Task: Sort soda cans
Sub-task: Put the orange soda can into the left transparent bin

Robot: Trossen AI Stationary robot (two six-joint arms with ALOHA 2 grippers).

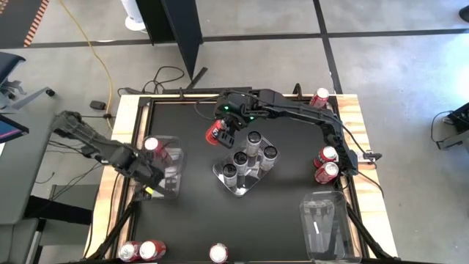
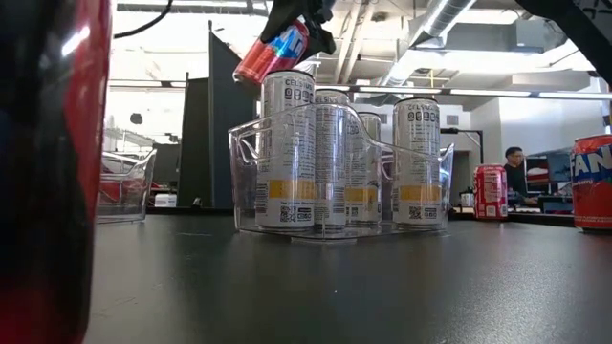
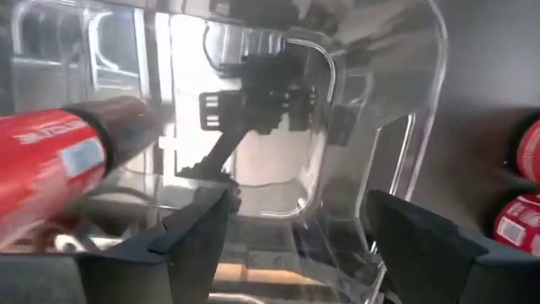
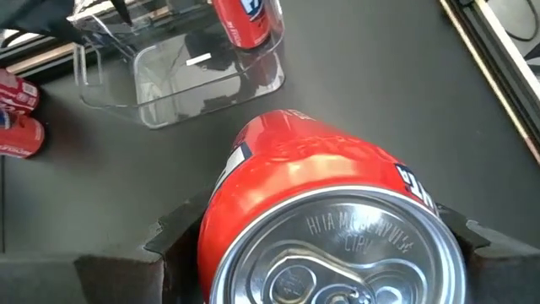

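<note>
Glossy metal red can (image 4: 325, 211); clear plastic tray (image 2: 335, 172); matt black tabletop (image 1: 286, 158)

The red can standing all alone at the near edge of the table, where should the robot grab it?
Probably around the middle of its round side, coming down from above with one finger on each side. The lone red can stands upright, silver top facing up, and nothing touches it, so its curved wall is free all round.
</note>
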